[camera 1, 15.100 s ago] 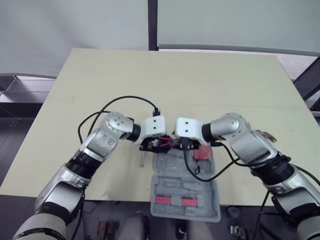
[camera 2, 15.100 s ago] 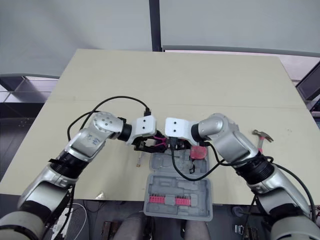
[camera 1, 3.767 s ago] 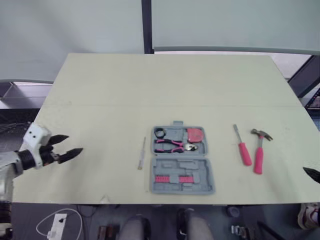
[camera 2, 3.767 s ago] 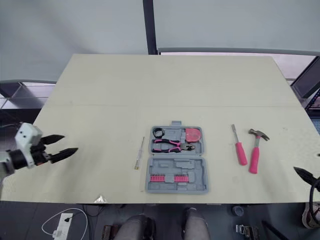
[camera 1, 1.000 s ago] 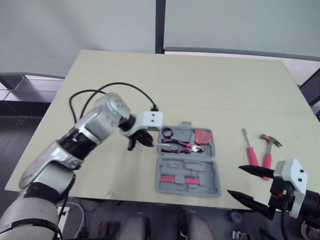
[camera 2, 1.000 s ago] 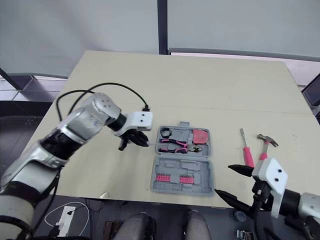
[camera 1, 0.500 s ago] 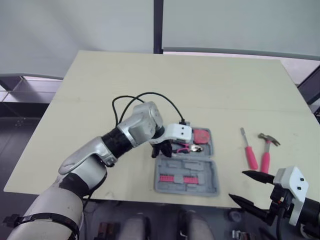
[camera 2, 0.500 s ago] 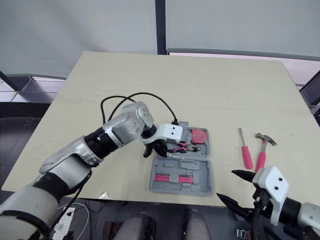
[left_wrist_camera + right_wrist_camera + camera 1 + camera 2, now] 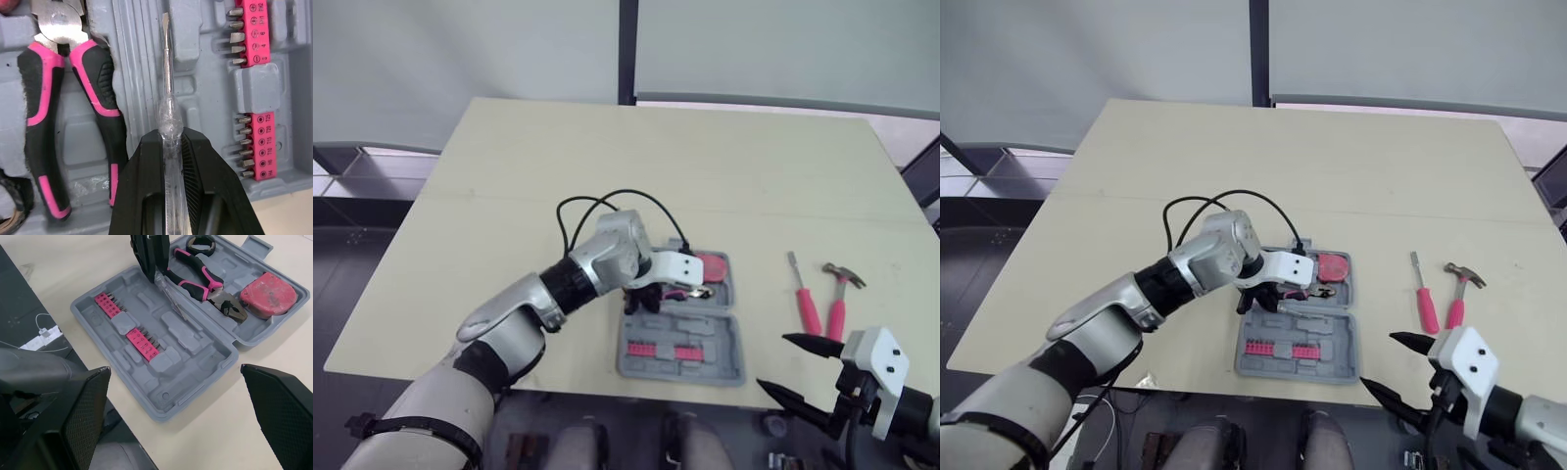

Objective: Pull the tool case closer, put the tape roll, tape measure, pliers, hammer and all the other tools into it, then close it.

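Left wrist view, close over the open tool case [image 9: 142,58]: pinches the clear-handled screwdriver [image 9: 167,73] between the pads of the left gripper [image 9: 170,142], blade lying along the grey ribs between the pliers [image 9: 100,83] and the pink bit strips [image 9: 255,29]. From the head, hangs over the case's left part, tape measure [image 9: 710,265] at 2 o'clock of the fingers. Keeps the right gripper [image 9: 773,360] spread wide at 4 o'clock of the case, well apart, hammer [image 9: 837,305] at 1 o'clock from it.

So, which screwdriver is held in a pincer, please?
The slim clear-handled screwdriver, gripped by the left pincer over the grey plastic case; the pink-handled screwdriver lies on the table.
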Available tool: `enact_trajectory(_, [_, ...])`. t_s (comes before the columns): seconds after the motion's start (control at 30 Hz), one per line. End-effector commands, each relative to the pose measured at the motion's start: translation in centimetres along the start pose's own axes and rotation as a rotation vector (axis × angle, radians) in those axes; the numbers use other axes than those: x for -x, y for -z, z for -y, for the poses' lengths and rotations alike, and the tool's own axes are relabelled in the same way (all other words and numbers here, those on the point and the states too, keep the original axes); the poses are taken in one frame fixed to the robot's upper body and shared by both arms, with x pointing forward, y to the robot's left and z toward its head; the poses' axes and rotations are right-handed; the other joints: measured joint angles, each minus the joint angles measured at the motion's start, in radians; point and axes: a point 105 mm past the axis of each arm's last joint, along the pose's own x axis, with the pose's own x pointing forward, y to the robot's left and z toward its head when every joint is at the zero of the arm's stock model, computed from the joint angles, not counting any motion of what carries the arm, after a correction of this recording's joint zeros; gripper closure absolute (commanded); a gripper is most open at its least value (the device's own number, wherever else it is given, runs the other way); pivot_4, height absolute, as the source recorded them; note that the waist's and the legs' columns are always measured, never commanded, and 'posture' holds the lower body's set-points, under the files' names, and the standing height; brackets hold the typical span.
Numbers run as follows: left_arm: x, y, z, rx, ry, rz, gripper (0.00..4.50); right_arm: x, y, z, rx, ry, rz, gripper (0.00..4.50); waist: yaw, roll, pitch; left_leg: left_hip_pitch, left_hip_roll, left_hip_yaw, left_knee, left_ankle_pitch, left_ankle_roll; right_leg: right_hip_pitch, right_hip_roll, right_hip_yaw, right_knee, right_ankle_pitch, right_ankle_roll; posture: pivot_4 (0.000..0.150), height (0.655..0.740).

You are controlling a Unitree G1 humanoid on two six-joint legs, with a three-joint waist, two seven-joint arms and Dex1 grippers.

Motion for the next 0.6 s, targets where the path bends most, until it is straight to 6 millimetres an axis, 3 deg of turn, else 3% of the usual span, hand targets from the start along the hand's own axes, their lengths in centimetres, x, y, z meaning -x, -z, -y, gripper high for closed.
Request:
enact_trajectory(0.03, [0.1,-1.0,-0.3,-0.032,-0.032,-0.011,4.49,0.0,-0.2,0.1,0.007,0.012,0.015,0.00,0.001,0.000,0.000,0.000,0.000,0.000,0.000,0.000,0.000,0.000,0.000,0.000,0.000,0.000,0.000,0.150,0.7400])
enact_trajectory(0.37, [-0.8,-3.1,0.1,-0.027,-0.025,0.003,4.49,-0.2,-0.1,-0.1,-0.002,0.010,0.023,0.00,0.002,0.000,0.000,0.000,-0.001,0.000,0.001,0.000,0.001,0.000,-0.002,0.000,0.000,0.000,0.000,0.150,0.7400])
enact_trajectory(0.6, [-1.2,-2.8,0.9,-0.029,0.005,-0.012,4.49,-0.1,0.1,-0.1,-0.009,0.015,0.028,0.00,0.000,0.000,0.000,0.000,-0.001,0.000,0.001,0.000,0.002,0.000,-0.003,0.000,0.001,0.000,0.000,0.150,0.7400])
